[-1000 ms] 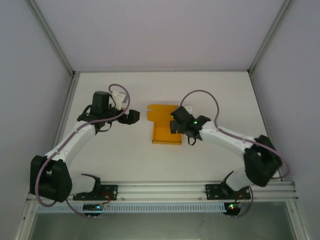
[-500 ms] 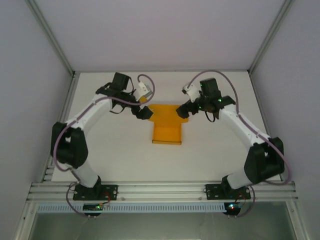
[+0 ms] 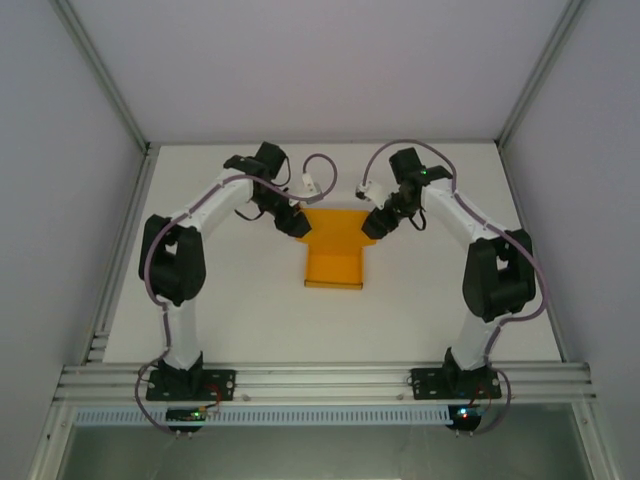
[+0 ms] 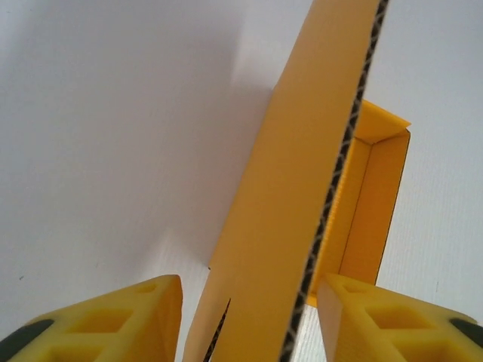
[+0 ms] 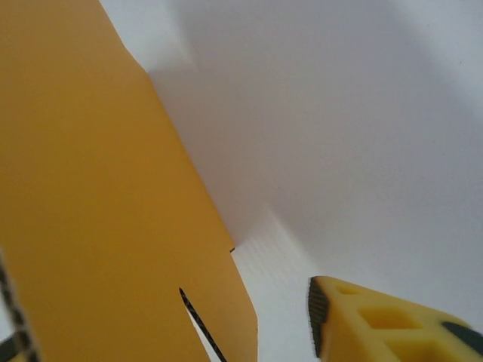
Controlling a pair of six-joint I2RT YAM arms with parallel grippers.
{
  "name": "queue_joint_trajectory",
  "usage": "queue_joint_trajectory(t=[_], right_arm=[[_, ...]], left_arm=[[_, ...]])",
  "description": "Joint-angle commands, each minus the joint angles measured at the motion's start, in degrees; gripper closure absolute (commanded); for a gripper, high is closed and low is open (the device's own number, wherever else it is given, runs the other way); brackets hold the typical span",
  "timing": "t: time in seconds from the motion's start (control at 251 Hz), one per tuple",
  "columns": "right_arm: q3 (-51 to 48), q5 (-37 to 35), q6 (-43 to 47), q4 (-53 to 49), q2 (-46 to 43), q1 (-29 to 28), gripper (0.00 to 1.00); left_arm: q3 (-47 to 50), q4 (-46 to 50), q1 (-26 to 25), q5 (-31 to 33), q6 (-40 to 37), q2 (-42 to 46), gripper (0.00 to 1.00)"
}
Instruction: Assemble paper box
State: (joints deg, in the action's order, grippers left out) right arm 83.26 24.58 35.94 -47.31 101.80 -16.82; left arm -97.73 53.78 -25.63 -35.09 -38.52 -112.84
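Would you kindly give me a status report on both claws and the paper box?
Left claw open, straddling raised side flap. Right claw open at opposite flap. Paper box unfinished, mid-table. No obstruction seen.

White arms [image 3: 213, 205], black joints, purple cables, yellow pincer fingers [image 4: 113, 317].

Matt card, moulded plastic, silvery metal.

The paper box [image 3: 333, 250] is seen to be orange-yellow corrugated card, smooth and matt on its faces, with a dark fluted core exposed along the cut edge. The fingers [image 4: 136, 317] of the left gripper [image 4: 249, 317] are formed of matt yellow moulded plastic with dark inserts. The table [image 3: 240, 310] is finished in plain matt white; the rail [image 3: 330, 380] at its near edge is of ribbed, silvery metal.
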Motion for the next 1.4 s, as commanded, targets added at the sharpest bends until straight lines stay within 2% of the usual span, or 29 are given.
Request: queue_joint_trajectory(t=[0.0,0.1,0.299,0.359,0.463,0.575,0.655,0.774,0.834,0.942,1.094,1.129,1.253,1.397], right_arm=[[1.6,1.39,1.76,-2.62,0.43,0.33,0.57],[1.58,1.77,1.73,-2.33,0.59,0.46,0.67],[1.01,1.27,1.37,-1.56,0.71,0.3,0.69],[0.37,1.89,0.99,-0.66,0.34,0.21,0.76],[-0.48,2.98,0.36,0.53,-0.24,0.0,0.81],[-1.08,4.47,0.45,1.23,-0.69,-0.1,0.81],[-1.07,5.81,0.76,0.93,-0.56,-0.17,0.81],[-1.26,5.91,-0.7,1.85,-0.55,-0.93,0.89],[-1.18,2.71,-5.12,3.77,-0.96,-1.72,0.92],[-0.24,-6.67,-19.03,8.47,-2.59,-3.42,0.98],[-1.13,-17.79,-36.79,18.06,-4.95,-5.64,0.98],[-1.51,-20.83,-41.04,20.14,-5.18,-6.38,0.98],[-2.91,-24.22,-54.63,26.93,-5.18,-7.61,1.0],[-4.96,-27.97,-59.9,34.54,-4.47,-10.71,1.0]], left_arm=[[-1.72,2.05,-0.3,-0.35,-1.37,-0.37,0.57],[-1.73,1.96,-0.34,0.34,-1.22,-0.19,0.69],[-1.27,1.78,-0.69,0.99,-0.9,0.07,0.83],[-0.99,1.04,-0.89,1.3,-0.37,0.25,0.9],[-0.71,-0.34,-1.16,2.26,0.99,0.4,1.0],[0.0,-1.66,-1.68,2.63,1.81,1.32,1.0],[1.17,-4.36,-2.34,5.3,3.55,2.41,1.0],[1.86,-9.1,-3.4,9.88,9.32,3.58,1.0],[1.64,-11.98,-4.0,14.04,13.71,3.89,1.0],[-1.05,-13.7,-5.95,26.77,22.24,3.77,1.0],[-5.05,-13.26,-9.43,38.99,33.6,2.6,1.0],[-5.56,-13.55,-10.02,40.27,36.38,2.3,1.0],[-5.9,-15.6,-10.51,41.8,46.78,1.18,1.0],[-4.57,-19.83,-10.47,43.17,60.2,0.16,1.0]])
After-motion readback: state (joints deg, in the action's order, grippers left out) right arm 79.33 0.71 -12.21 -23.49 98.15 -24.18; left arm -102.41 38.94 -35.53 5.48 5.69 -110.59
